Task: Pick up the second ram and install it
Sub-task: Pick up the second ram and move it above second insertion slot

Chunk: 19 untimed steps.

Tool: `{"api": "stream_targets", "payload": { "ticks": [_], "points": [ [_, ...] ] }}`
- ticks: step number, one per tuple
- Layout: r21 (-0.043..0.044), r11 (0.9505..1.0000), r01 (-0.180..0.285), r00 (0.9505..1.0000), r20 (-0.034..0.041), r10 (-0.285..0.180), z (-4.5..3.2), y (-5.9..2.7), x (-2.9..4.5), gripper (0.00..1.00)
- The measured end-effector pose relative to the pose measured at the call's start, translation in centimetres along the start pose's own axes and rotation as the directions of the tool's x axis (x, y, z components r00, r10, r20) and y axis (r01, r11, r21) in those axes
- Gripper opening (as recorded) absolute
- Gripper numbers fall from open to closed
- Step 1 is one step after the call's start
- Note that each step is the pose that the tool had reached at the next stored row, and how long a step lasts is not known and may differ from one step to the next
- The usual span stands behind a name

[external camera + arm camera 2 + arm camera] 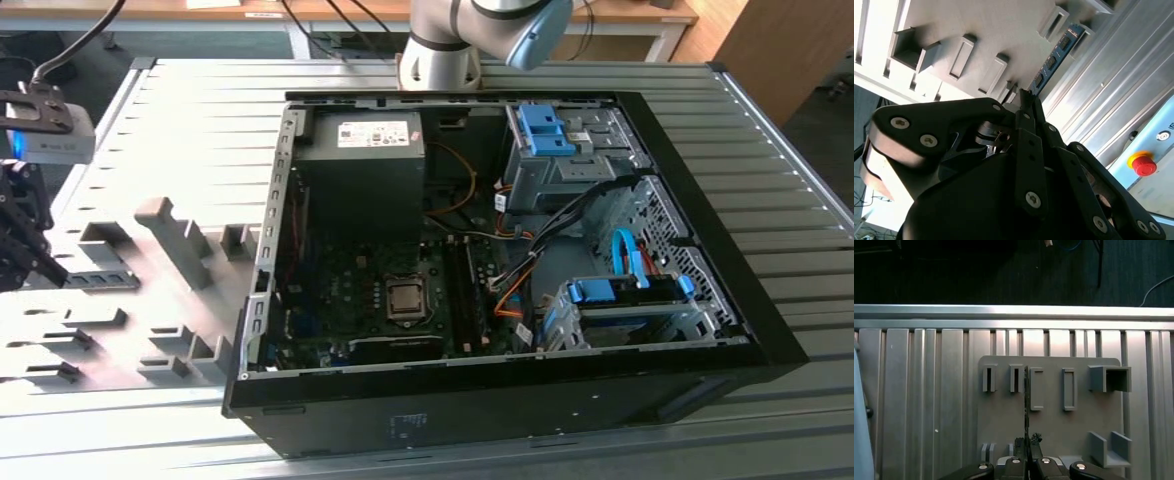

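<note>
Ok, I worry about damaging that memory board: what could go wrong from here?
The hand grips the second ram near its middle only, so the long thin board could tilt or slip. In the first wrist view it stands edge-on over the grey holder plate between raised brackets, so it might catch on one.

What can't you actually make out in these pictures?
Second wrist view: the second ram, its middle hidden between the jaws.
First wrist view: its chips and label, because it is seen edge-on.
Exterior view: whether the memory slots in the computer case are filled; too small and dark.
</note>
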State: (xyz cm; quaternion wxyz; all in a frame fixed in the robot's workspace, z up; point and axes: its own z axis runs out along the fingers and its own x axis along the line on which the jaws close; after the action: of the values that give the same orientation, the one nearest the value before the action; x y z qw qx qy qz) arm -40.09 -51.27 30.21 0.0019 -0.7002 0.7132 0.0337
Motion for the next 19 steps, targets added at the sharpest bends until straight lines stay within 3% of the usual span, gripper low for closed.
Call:
{"api": "stream_targets", "payload": {
  "ticks": [19],
  "points": [
    [0.0,1.0,0.0,1.0,0.0,0.0,-1.44,0.07,-0.07,0.14]
  ]
}}
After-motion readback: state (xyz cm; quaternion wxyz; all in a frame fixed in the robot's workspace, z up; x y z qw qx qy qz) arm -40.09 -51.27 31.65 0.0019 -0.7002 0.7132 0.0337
